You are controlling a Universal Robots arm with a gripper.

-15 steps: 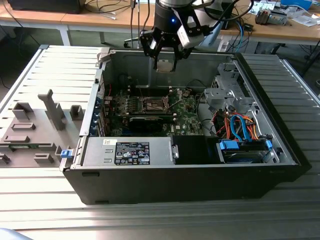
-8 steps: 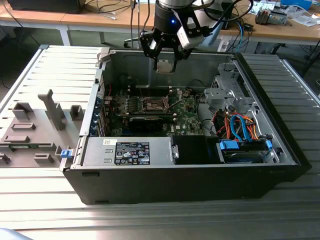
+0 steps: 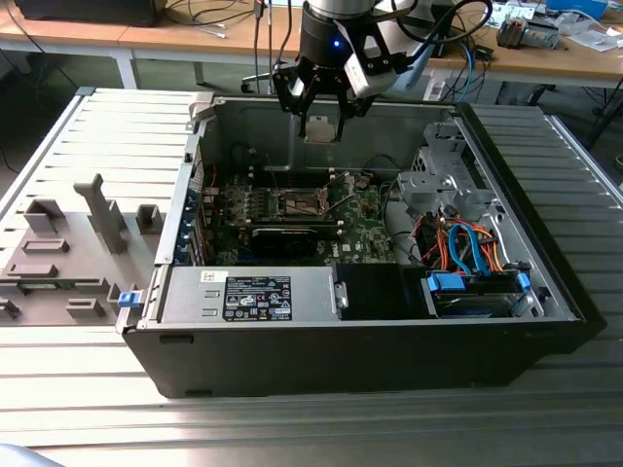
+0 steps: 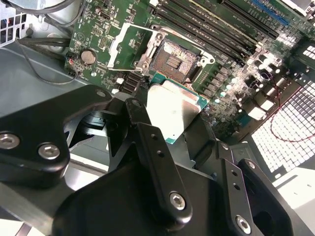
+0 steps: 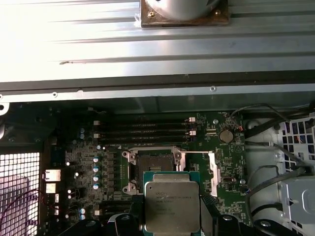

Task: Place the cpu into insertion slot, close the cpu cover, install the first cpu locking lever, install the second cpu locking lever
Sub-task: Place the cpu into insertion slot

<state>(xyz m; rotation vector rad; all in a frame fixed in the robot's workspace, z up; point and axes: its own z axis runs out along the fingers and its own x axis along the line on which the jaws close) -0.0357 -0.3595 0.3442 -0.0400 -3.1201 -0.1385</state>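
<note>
**Cpu gripped, hanging over the open socket, not seated**

At the exterior view's left, grey plastic parts lie on the slatted table. They are apart from the open computer case, likely parked there to stay out of the arm's way.

Inside the case, a power supply runs along the near wall. Behind it the motherboard lies flat on the case floor, with the insertion slot near its middle.

The gripper hangs over the far part of the case, above the board. Its jaws are clamped on the cpu by two opposite edges, with the metal top facing the wrist cameras. My guess is the edge grip keeps the underside free for seating.

In both wrist views the chip is apart from the slot, above it and off to one side. The slot's dark centre is bare, so nothing has been placed yet.

The cpu cover is swung open and stands up along one side of the slot, which leaves the opening clear for the chip. I cannot tell where the locking levers are.

Further right are a drive cage and orange and blue cables. Both are well apart from the socket.
</note>
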